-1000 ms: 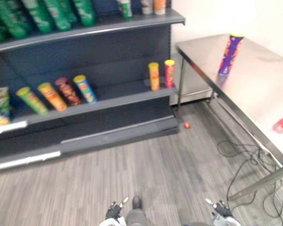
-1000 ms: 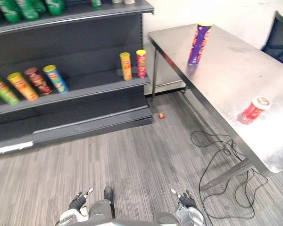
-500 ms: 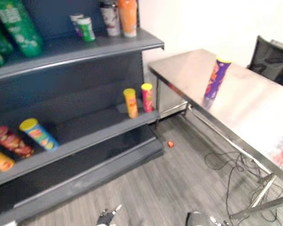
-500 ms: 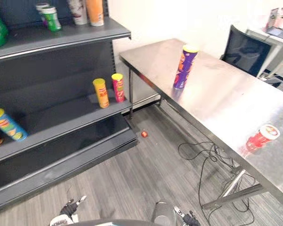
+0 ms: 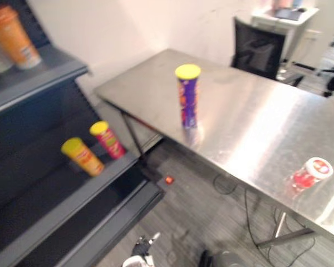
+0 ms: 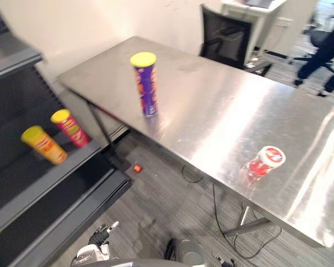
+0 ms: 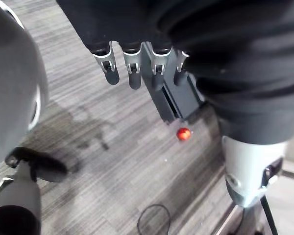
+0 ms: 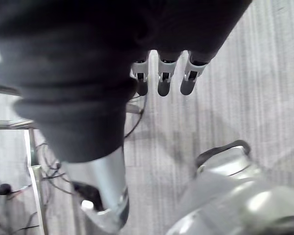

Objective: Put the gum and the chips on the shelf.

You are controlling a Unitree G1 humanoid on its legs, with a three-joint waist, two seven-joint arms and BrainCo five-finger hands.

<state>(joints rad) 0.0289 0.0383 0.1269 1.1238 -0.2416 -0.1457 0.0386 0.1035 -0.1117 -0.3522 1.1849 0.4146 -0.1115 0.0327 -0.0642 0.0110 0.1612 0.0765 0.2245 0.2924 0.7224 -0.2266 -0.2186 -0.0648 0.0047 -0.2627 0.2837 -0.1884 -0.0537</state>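
Fingers slack; L hand, R hand empty; chips, gum on table.

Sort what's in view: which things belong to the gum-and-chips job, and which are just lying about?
For the job: tall purple chips tube with yellow lid, upright on the steel table; red gum tub with white lid, also on it; dark grey shelf.
Lying about: yellow tube and red tube on the shelf; small red object on the floor; black chair.
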